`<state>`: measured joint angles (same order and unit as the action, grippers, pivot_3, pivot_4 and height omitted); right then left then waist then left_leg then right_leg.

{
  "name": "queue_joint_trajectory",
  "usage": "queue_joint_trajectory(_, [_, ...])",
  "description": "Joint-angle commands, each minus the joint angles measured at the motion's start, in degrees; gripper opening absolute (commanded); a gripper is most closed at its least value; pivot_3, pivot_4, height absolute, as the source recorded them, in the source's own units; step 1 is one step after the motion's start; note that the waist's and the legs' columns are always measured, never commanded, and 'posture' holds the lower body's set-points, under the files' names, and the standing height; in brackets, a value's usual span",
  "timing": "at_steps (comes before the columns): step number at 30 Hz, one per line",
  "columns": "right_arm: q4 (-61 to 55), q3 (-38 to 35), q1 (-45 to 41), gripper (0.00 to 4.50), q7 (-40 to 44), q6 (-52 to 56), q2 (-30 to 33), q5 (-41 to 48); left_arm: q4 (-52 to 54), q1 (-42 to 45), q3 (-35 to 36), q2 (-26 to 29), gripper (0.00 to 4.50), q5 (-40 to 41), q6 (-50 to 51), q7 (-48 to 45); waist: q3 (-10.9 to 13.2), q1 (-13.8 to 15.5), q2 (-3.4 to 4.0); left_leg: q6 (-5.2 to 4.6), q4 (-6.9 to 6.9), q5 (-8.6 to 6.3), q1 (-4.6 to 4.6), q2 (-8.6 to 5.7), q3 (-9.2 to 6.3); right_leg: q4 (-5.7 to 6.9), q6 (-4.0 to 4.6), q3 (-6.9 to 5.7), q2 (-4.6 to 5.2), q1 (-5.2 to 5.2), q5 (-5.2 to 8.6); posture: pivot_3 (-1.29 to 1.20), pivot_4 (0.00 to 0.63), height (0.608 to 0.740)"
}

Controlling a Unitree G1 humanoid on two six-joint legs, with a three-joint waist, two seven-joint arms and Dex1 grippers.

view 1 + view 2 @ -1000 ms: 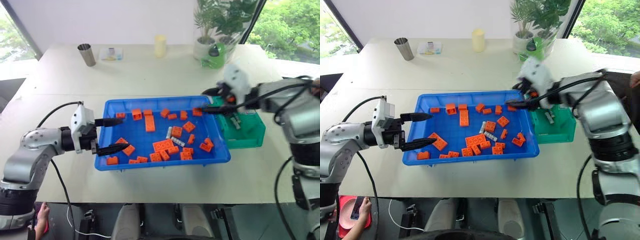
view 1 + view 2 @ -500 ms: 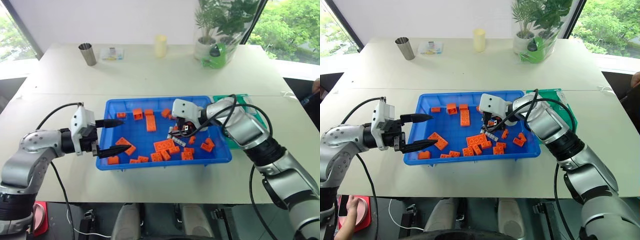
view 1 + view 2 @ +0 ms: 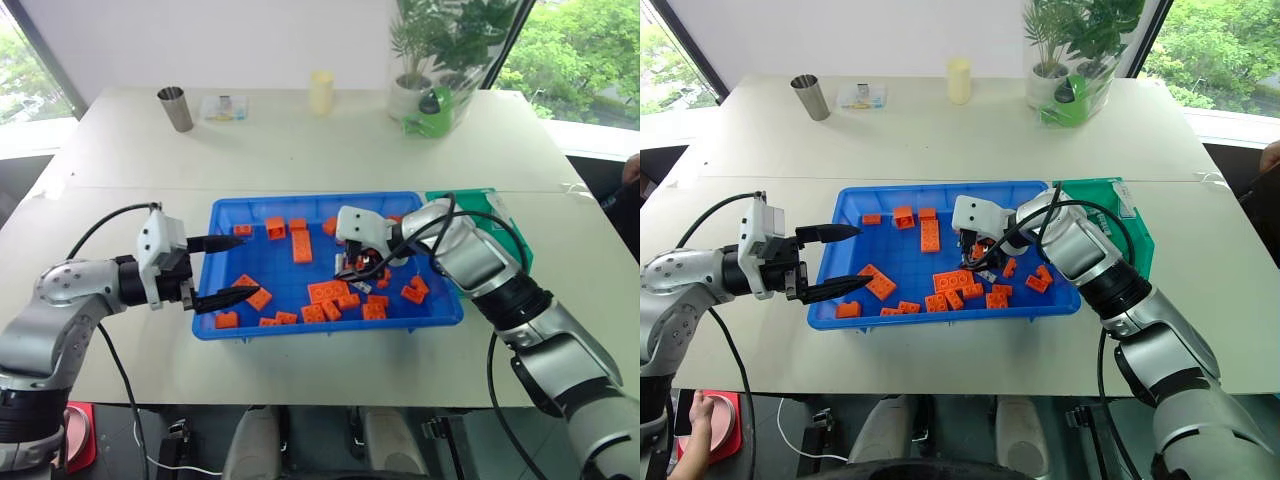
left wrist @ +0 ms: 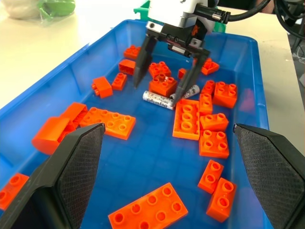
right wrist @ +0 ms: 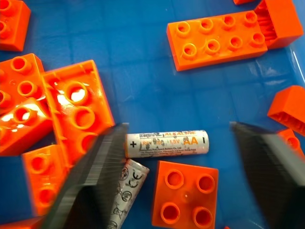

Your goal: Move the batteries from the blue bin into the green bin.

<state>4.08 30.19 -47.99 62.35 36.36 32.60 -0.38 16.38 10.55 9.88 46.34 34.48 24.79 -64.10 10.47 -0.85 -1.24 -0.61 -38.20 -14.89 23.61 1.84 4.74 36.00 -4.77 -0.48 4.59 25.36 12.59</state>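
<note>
Batteries: we see two batteries (image 5: 167, 143) on the floor of the blue bin (image 3: 228, 327), among orange bricks (image 4: 186, 119), touching end to side.
Right hand (image 4: 167, 81): spread open right over them, nearer arm.
Axis: upper battery lies across the gap, finger to finger, so we judge a wrist turn needed.
Left hand (image 3: 224, 270): open, empty, at the bin's left end.
Green bin (image 3: 515, 245): just beside the blue bin.
</note>
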Motion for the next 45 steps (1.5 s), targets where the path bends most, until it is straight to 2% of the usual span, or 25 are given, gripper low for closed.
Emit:
queue_joint_trajectory(1, [-2.7,-1.7,0.7,4.42,0.7,1.0,0.7,0.3,0.5,1.5,0.3,0.2,4.50,0.4,-0.5,0.0,0.0,0.0,0.00,0.00,0.00,0.00,0.00,0.00,0.00,0.00,0.00,0.00,0.00,0.00,0.00,0.00,0.150,0.736])
queue_joint_trajectory(10, [1.8,-0.9,0.7,4.42,0.8,-0.1,-1.0,-0.6,-0.7,3.0,0.0,0.0,4.50,0.0,-0.9,-0.4,0.0,-0.1,0.00,0.00,0.00,0.00,-0.01,0.00,0.01,0.01,-0.02,0.00,-0.02,0.00,-0.01,0.00,0.150,0.736])
queue_joint_trajectory(13, [3.9,-1.2,-0.1,3.64,0.9,-1.4,-1.9,-0.5,-1.1,3.3,0.0,0.0,4.50,0.0,-1.0,-0.5,0.0,-0.1,-0.01,0.00,0.00,0.00,-0.05,0.00,0.02,0.02,-0.02,0.00,-0.02,-0.03,-0.01,0.00,0.150,0.736])
queue_joint_trajectory(15, [5.4,-1.2,-0.7,2.56,1.0,-2.3,-2.3,-0.8,-1.2,3.5,0.0,0.1,4.50,-0.1,-1.0,-0.6,0.0,-0.1,0.00,0.00,0.00,0.00,-0.06,0.00,0.02,0.02,-0.02,0.00,-0.02,-0.03,-0.01,0.00,0.150,0.736])
queue_joint_trajectory(16, [6.1,-1.2,-0.9,2.20,1.0,-2.8,-2.5,-1.1,-1.3,3.6,0.1,0.1,4.50,-0.1,-1.0,-0.6,0.0,-0.1,-0.01,0.00,0.00,0.00,-0.06,0.00,0.03,0.02,-0.02,0.00,-0.02,-0.03,-0.01,0.00,0.150,0.736])
queue_joint_trajectory(21, [4.7,-4.0,-1.5,2.21,2.2,-1.1,-1.7,1.1,-0.9,3.2,0.4,0.2,4.50,0.1,-0.7,-0.5,0.0,0.0,0.00,0.00,0.00,0.00,-0.06,0.00,0.01,0.03,-0.03,0.00,-0.02,-0.04,-0.02,0.00,0.150,0.736])
queue_joint_trajectory(27, [0.4,-19.4,-2.5,2.21,2.3,14.4,1.9,12.4,-0.4,1.8,0.8,-0.1,4.50,0.2,-0.9,-0.1,0.0,0.2,0.00,0.00,0.00,0.00,-0.03,0.01,-0.01,0.02,-0.13,0.00,0.00,-0.03,-0.08,0.00,0.150,0.736])
queue_joint_trajectory(31, [1.0,-32.0,-2.6,2.21,-1.1,22.6,9.2,16.8,-0.2,0.6,0.9,-0.2,4.50,0.3,-1.3,-0.1,0.0,0.4,0.01,0.00,0.01,0.00,-0.01,0.03,-0.03,0.00,-0.01,0.00,0.07,-0.02,0.00,0.00,0.150,0.736])
queue_joint_trajectory(36, [2.1,-41.8,6.2,2.21,-3.2,26.0,17.1,19.7,-2.1,1.6,-0.4,-0.5,4.50,-0.6,-2.1,-0.8,0.0,0.2,-0.06,-0.01,0.07,-0.01,0.00,0.01,-0.02,-0.13,0.02,-0.01,0.08,-0.04,0.01,0.00,0.150,0.736])
queue_joint_trajectory(40, [0.2,-41.5,12.4,2.21,-5.8,22.9,18.7,18.7,-3.5,3.3,-1.3,-0.8,4.50,-0.9,-2.5,-1.4,0.0,-0.3,0.00,-0.01,0.08,-0.01,-0.05,0.01,0.05,-0.14,0.02,0.02,0.02,-0.05,0.01,0.00,0.150,0.736])
queue_joint_trajectory(41, [0.0,-41.1,13.0,3.30,-6.4,22.4,18.8,18.6,-3.8,3.8,-1.5,-0.9,4.50,-0.8,-2.5,-1.5,0.0,-0.5,0.05,-0.01,0.08,-0.01,-0.07,0.01,0.09,-0.13,0.01,0.08,0.00,-0.04,0.01,0.00,0.150,0.736])
queue_joint_trajectory(43, [-0.5,-40.1,13.5,4.16,-7.4,20.8,19.1,18.3,-4.4,4.6,-1.8,-0.9,4.50,-1.0,-2.7,-1.7,0.0,-0.6,0.06,-0.01,0.06,-0.01,-0.12,0.00,0.15,-0.06,0.00,0.15,-0.02,-0.01,0.00,0.00,0.150,0.736])
queue_joint_trajectory(44, [-0.8,-39.5,13.4,4.43,-7.9,20.1,19.2,18.1,-4.7,4.9,-1.9,-1.0,4.50,-1.1,-2.8,-1.8,0.0,-0.5,0.06,-0.01,0.06,-0.01,-0.13,0.00,0.14,-0.06,0.00,0.15,-0.04,-0.01,0.00,0.00,0.150,0.736])
queue_joint_trajectory(45, [-1.1,-39.2,13.2,4.43,-8.4,19.8,19.3,18.1,-4.9,5.2,-2.0,-1.0,4.50,-1.2,-2.9,-1.9,0.0,-0.4,0.06,-0.01,0.06,-0.01,-0.13,0.00,0.13,-0.06,0.00,0.15,-0.05,-0.02,0.00,0.00,0.150,0.736])
